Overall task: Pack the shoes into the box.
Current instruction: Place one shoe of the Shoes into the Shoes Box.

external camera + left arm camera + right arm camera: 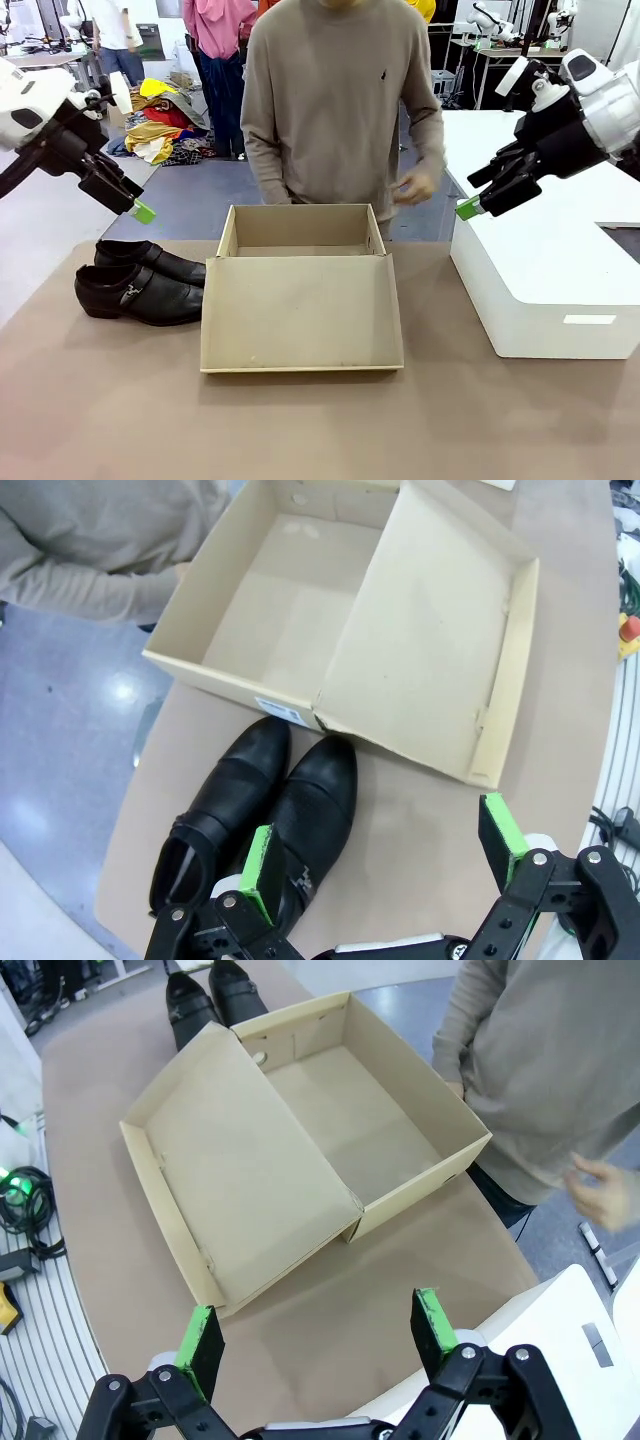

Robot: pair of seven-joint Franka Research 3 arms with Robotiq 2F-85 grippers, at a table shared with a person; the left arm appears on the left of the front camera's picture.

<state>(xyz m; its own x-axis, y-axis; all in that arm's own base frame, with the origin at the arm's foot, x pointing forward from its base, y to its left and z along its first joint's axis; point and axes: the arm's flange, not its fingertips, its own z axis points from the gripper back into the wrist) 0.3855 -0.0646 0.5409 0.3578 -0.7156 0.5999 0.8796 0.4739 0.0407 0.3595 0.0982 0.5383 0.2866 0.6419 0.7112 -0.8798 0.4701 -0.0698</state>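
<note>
Above the table's left end, the left gripper [381,852] hangs in the air with its green-padded fingers spread wide and nothing between them. Its wrist camera looks obliquely down on the shoes [265,810]. The pair of glossy black dress shoes lies side by side on the brown table [300,430], just left of the box [300,228], with the pointed toes aimed at the box's left wall and very close to it. The nearer shoe shows its small metal buckle.

The tan cardboard shoebox sits mid-table, and its tray looks empty. Its hinged lid [300,320] is folded flat toward the robot. On the right, the right gripper [318,1338] hovers equally wide open and empty over the large white bin [545,270], well apart from the box. A person [340,100] stands at the far edge, one hand [418,185] raised near the tray's far right corner.

Packing has not begun, and the risks lie in the first pick. The shoes lie so close together that a descending finger could wedge between them or drag both. The polished leather may slip from the pads. With the toes so near the cardboard, a push could shove the light box. A shoe carried low might clip the tray wall.
</note>
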